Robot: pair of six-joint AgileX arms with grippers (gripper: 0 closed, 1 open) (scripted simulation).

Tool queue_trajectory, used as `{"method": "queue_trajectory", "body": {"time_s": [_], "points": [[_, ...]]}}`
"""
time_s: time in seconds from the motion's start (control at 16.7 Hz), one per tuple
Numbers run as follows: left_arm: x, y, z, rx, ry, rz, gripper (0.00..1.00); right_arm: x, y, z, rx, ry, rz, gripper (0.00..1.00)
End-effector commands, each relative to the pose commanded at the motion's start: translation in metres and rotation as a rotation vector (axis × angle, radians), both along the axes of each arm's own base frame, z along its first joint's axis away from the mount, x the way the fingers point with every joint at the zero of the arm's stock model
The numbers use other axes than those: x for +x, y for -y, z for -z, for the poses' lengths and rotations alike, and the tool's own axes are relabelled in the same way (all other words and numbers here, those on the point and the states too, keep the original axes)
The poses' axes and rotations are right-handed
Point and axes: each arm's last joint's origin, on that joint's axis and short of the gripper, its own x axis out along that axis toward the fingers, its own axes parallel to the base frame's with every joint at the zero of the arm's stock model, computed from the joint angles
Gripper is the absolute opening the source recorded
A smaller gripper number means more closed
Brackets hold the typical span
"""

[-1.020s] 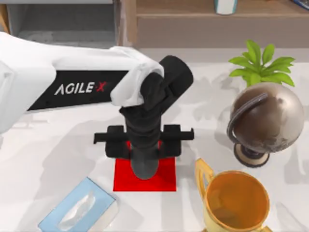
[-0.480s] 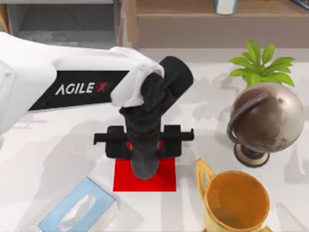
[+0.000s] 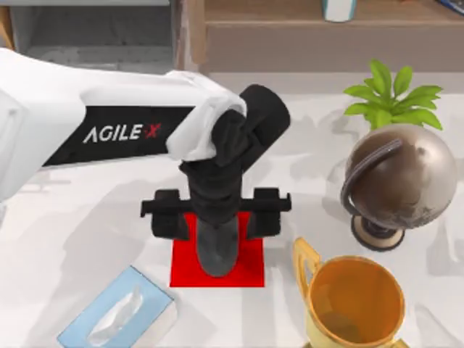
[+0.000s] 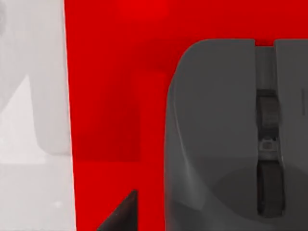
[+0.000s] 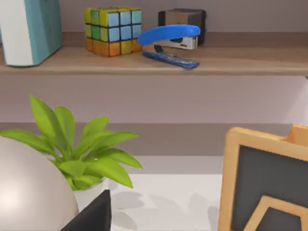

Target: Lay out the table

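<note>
My left gripper (image 3: 215, 217) hangs with jaws spread wide over the grey mouse (image 4: 226, 139) lying on the red mat (image 3: 250, 270) mid-table (image 3: 87, 239), apparently set there as its place

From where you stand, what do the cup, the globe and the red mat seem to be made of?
The cup looks like polished gold metal: warm yellow sheen, glossy inside. The globe looks like dark bronze-toned metal, with soft highlights on its ball and arc. The red mat looks matte and flat, perhaps rubber or fabric; no shine shows.
</note>
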Motion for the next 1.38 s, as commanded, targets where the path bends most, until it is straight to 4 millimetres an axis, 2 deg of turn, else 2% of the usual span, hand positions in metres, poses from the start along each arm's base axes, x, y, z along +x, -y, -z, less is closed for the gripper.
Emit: {"method": "queue_trajectory", "body": {"time_s": [0.54, 0.78, 0.96, 1.08, 1.38], "points": [[0.000, 0.000, 0.000, -0.001, 0.001, -0.001, 1.00, 0.000, 0.000, 0.000, 0.000, 0.000, 0.000, 1.00], [0.010, -0.012, -0.009, -0.100, 0.052, 0.052, 1.00, 0.000, 0.000, 0.000, 0.000, 0.000, 0.000, 1.00], [0.026, -0.037, -0.016, -0.237, 0.155, 0.150, 1.00, 0.000, 0.000, 0.000, 0.000, 0.000, 0.000, 1.00], [0.038, -0.062, -0.018, -0.324, 0.263, 0.237, 1.00, 0.000, 0.000, 0.000, 0.000, 0.000, 0.000, 1.00], [0.056, -0.150, -0.016, -0.397, 0.670, 0.503, 1.00, 0.000, 0.000, 0.000, 0.000, 0.000, 0.000, 1.00]]}}
